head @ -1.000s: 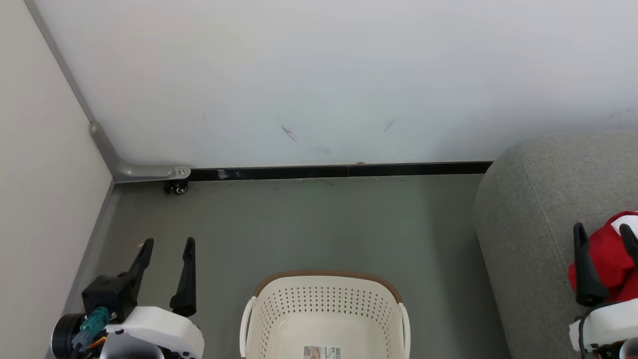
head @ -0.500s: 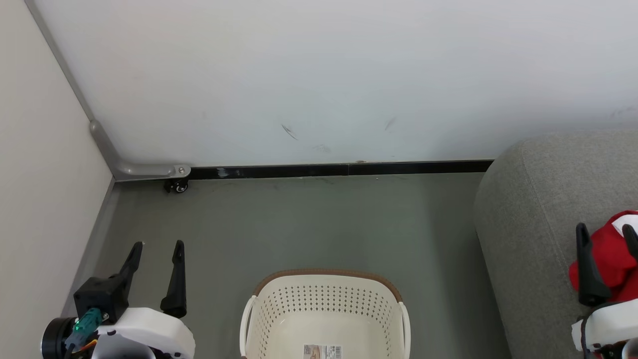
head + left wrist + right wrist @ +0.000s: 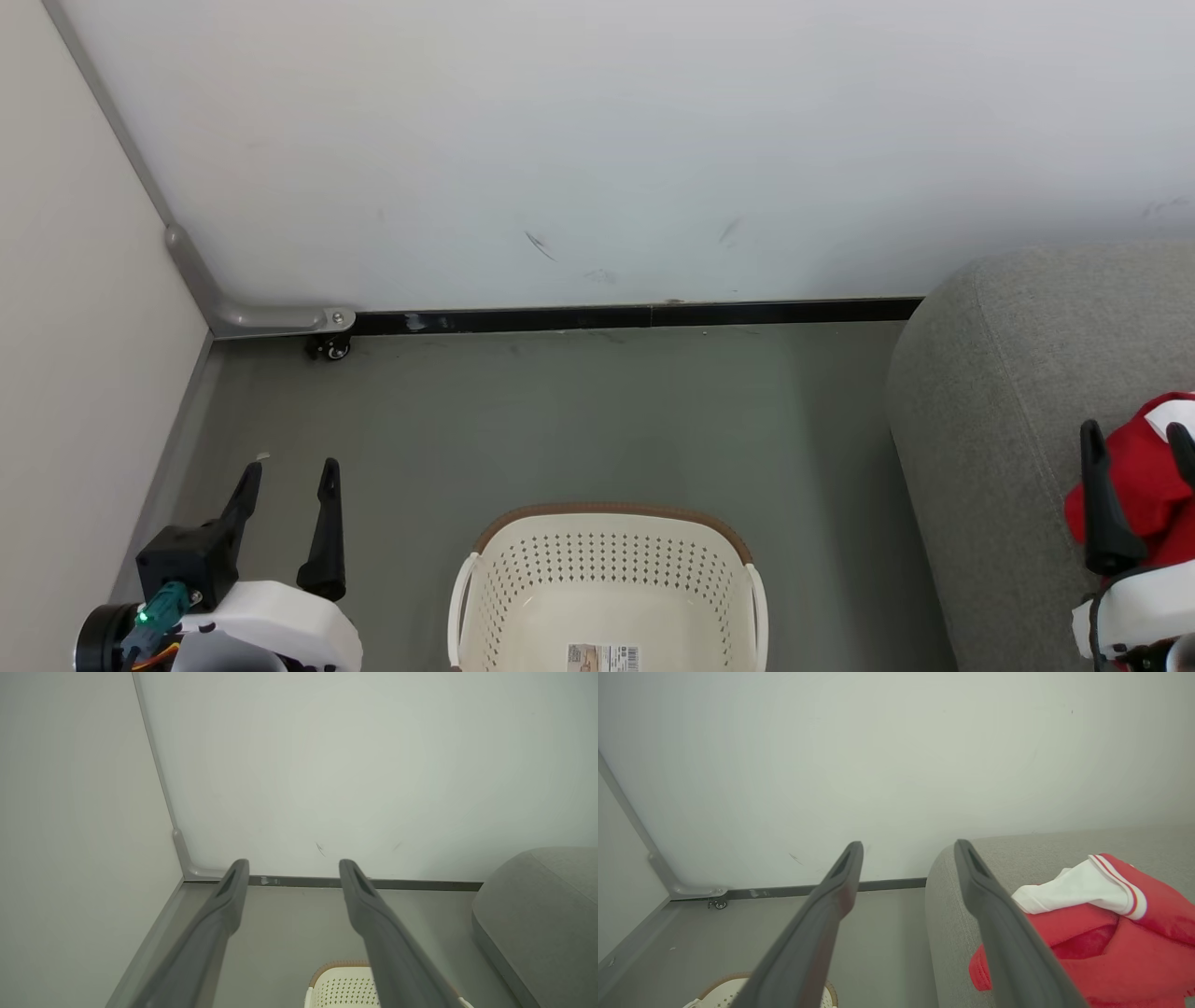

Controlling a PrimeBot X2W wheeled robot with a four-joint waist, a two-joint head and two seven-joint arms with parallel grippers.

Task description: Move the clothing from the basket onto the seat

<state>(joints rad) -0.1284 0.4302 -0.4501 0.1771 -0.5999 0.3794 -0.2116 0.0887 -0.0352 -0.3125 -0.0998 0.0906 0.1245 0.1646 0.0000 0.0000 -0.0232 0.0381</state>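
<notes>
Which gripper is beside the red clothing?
The right gripper: open, over the grey seat with the clothing beside it. The left gripper hangs open above the floor, left of the basket.

Smooth grey floor [image 3: 597, 420] lies open between the cream-white perforated plastic basket [image 3: 607, 511] and the flat white back wall [image 3: 597, 140]; a pale cream side panel [image 3: 75, 355] closes the left; the large rounded grey fabric sofa [image 3: 990, 401] walls off the right, its seat partly taken by heaped red-and-white clothing [image 3: 1144, 485]; a small black caster [image 3: 331, 348] sits at the wall's foot.
</notes>
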